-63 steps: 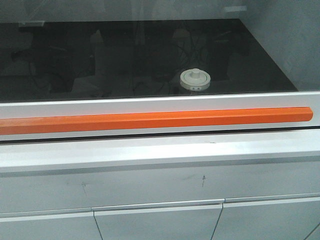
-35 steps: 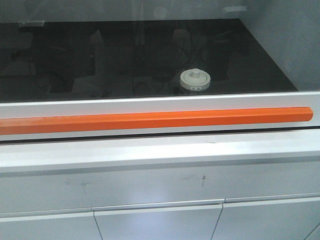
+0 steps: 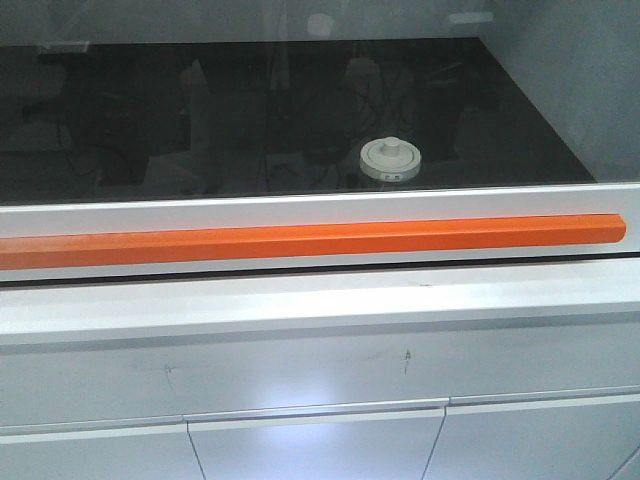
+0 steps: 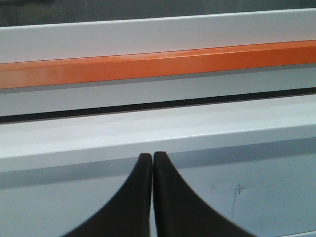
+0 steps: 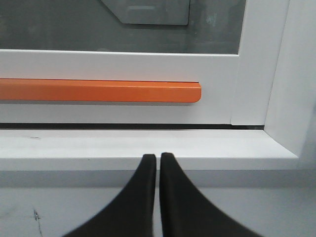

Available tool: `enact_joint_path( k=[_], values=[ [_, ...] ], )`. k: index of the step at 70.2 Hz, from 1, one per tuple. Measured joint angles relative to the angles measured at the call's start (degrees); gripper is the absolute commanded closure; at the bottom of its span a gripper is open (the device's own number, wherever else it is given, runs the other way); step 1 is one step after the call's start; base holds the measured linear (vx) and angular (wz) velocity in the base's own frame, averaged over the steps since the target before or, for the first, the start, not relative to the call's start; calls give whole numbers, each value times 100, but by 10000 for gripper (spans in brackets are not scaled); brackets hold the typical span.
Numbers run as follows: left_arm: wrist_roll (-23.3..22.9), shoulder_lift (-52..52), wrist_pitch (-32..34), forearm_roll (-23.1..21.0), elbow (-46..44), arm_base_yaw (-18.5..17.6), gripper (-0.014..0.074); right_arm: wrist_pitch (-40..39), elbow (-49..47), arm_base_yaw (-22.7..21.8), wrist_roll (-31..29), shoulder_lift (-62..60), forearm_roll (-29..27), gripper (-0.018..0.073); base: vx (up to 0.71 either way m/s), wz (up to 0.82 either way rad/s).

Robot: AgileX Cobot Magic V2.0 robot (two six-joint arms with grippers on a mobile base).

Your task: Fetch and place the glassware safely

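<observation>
Nothing solid had moved since the earlier frames; only the dim reflections in the glass pane (image 3: pixel 250 110) had drifted a little and a bright glow had appeared on the front panel below the sill, and the low white round object stood in the same spot, its knob on top, on the dark worktop (image 3: pixel 520 130) behind that pane, near the front edge and somewhat right of centre. Between my arms and the object the white sash frame (image 3: pixel 300 205) with its orange handle bar (image 3: pixel 300 241) sat low, with just a thin dark slit above the white sill (image 3: pixel 300 300); I judged the enclosure as good as shut. In the left wrist view the left arm's jaws were closed on nothing, tips touching, aimed at the sill below the orange bar; in the right wrist view the right arm's jaws were likewise closed and empty, facing the bar's right end beside the corner post (image 5: pixel 256 64). By my reckoning the task had barely begun; no reach, no grasp, no placing; the sash would need raising first, then the glassware lifted gently and set down; where it should go I could not tell.
</observation>
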State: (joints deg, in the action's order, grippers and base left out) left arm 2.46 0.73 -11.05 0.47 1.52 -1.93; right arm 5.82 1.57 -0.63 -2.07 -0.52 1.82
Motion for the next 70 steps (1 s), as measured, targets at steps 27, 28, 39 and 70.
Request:
enact_joint_path(
  k=[27, 28, 39, 70],
  values=[
    [-5, 0, 257, 0, 0, 0, 603, -86, 0, 0, 0, 0, 0, 560, 0, 0],
    [-5, 0, 290, 0, 0, 0, 603, -130, 0, 0, 0, 0, 0, 560, 0, 0],
    [-16, 0, 895, 0, 0, 0, 603, -861, 0, 0, 0, 0, 0, 560, 0, 0],
    [-125, -1030, 1791, 0, -2297, 0, 603, -1160, -2222, 0, 13, 1091, -2, 560, 0, 0]
  ],
)
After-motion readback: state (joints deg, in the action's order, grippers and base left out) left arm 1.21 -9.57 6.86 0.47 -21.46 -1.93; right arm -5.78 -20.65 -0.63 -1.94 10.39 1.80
